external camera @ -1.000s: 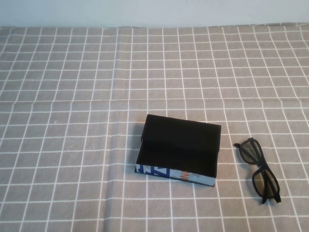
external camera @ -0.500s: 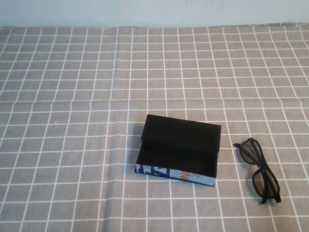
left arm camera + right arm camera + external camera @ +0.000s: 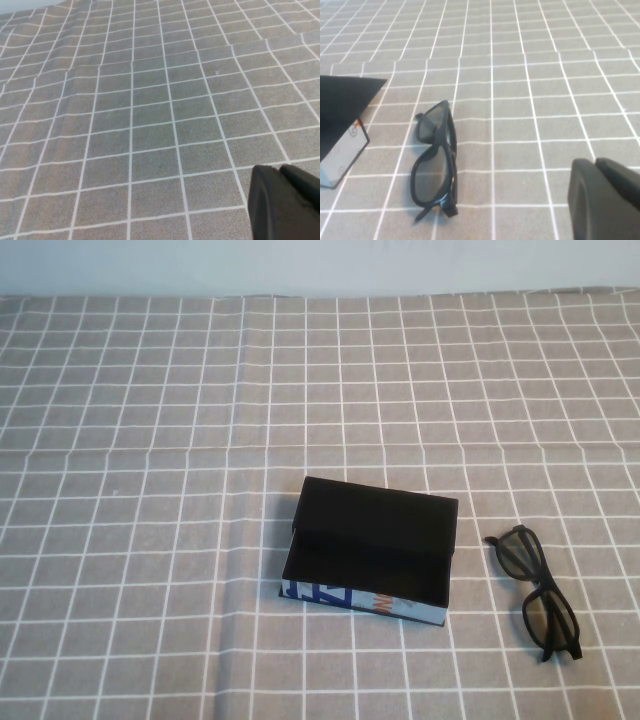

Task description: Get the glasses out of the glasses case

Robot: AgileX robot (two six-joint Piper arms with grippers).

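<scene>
- A grey cloth with a white grid covers the surface (image 3: 150, 540), and a pale wall runs behind its far edge
- The glasses case (image 3: 368, 550) stands open near the middle of the cloth, its flat black lid tilted up at the far side, the black lining showing, and the white outer side with blue and orange print facing the robot
- The glasses (image 3: 538, 592) lie outside the case on the cloth, to the case's right and apart from it, folded, lenses dark
- The left claw (image 3: 285, 202) shows only as a dark tip at the edge of the left wrist view, over bare cloth; neither case nor glasses lie near it, and whether it is open or closed cannot be told
- The right claw (image 3: 606, 200) is likewise a dark tip at the edge of the right wrist view; the glasses (image 3: 436, 157) lie ahead of it on the cloth, clear of it, with a corner of the case (image 3: 342, 125) to their left; open or closed cannot be told
</scene>
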